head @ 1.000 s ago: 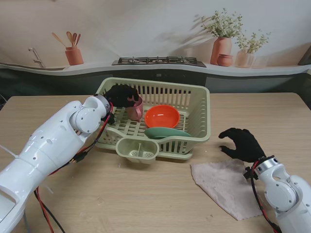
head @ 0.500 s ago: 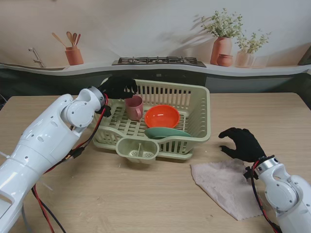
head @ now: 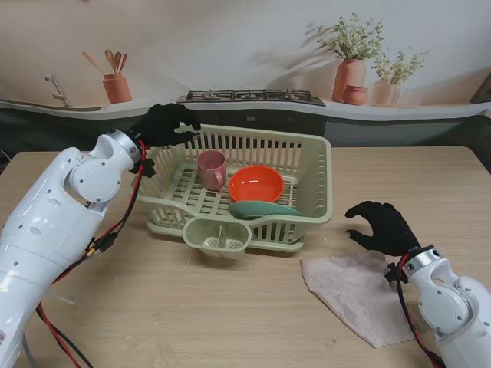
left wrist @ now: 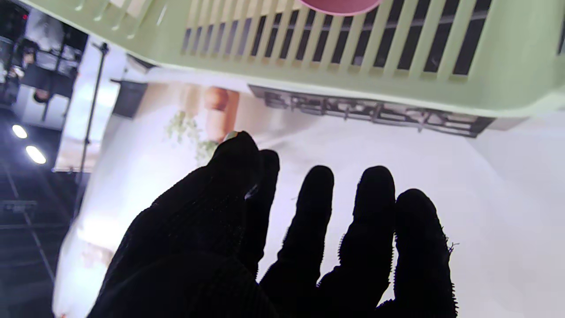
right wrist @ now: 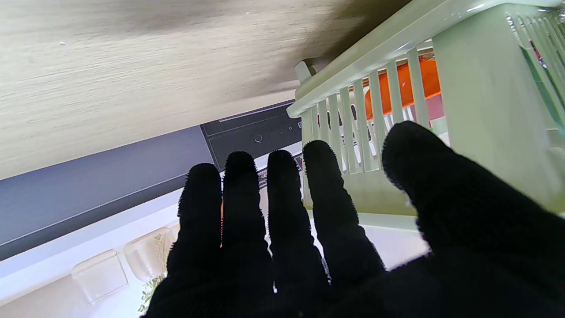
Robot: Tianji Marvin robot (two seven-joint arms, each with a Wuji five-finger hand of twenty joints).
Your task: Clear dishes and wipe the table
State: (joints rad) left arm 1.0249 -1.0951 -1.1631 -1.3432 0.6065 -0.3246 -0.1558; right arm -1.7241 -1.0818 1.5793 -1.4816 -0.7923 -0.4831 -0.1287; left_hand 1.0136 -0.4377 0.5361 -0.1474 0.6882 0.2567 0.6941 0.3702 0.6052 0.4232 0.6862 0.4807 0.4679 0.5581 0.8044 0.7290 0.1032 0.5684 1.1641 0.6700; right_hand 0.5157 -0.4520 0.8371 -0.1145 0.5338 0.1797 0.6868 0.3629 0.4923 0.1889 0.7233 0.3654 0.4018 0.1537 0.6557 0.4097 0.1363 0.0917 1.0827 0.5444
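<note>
A pale green dish basket (head: 316, 178) stands mid-table, holding a pink cup (head: 212, 169), an orange bowl (head: 256, 184) and a green plate (head: 259, 208). My left hand (head: 163, 124) hovers open above the basket's far left corner, holding nothing; its wrist view shows spread fingers (left wrist: 318, 207) under the basket wall (left wrist: 397, 84) and the cup's rim (left wrist: 340, 5). My right hand (head: 381, 226) hangs open to the right of the basket, just beyond a pinkish-grey cloth (head: 357, 295) lying flat on the table. The right wrist view shows the fingers (right wrist: 282, 203) beside the basket (right wrist: 481, 106), with the bowl (right wrist: 404, 84) behind the slats.
A small cutlery cup (head: 218, 237) hangs on the basket's near side. The wooden table (head: 192, 314) runs to a dark counter edge behind. Red and black cables (head: 115, 230) trail from my left arm.
My left hand has lifted up and away to the left. The right hand has not moved.
</note>
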